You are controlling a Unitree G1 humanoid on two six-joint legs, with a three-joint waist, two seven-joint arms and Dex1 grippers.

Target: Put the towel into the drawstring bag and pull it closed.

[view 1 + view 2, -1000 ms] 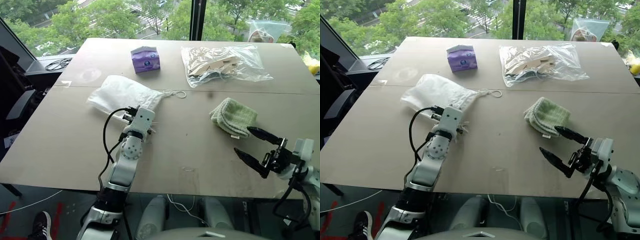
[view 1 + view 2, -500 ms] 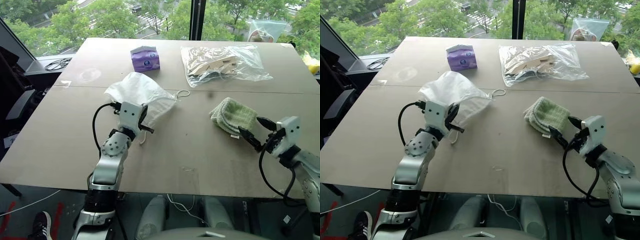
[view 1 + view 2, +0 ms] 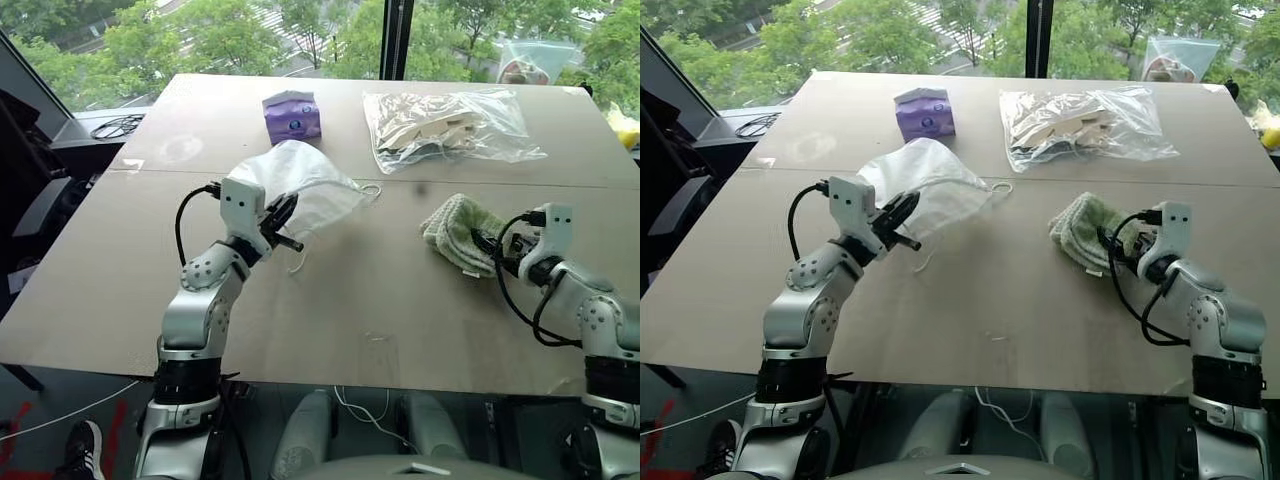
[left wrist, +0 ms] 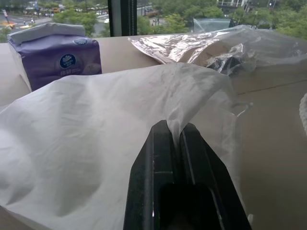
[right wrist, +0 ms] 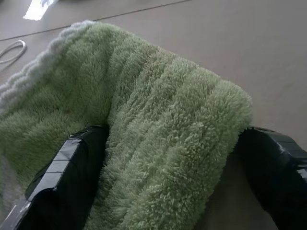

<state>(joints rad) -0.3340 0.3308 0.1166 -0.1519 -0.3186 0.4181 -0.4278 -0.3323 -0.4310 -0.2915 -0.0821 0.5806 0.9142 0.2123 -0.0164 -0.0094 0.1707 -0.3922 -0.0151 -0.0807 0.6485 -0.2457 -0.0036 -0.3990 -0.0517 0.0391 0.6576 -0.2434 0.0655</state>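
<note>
Left wrist view: left gripper (image 4: 173, 128) fingers pinched tight on fold of drawstring bag (image 4: 96, 143), fabric lifted off tabletop (image 3: 380, 290). Head views add white cord (image 3: 366, 188) trailing beside bag.

Right wrist view: right gripper (image 5: 168, 158) fingers spread wide, one each side of towel (image 5: 158, 139), not clamped. Towel lies on tabletop, right of bag.

One purple tissue pack (image 3: 291, 116), round logo unreadable. One clear plastic bag (image 3: 450, 125) of beige items.
</note>
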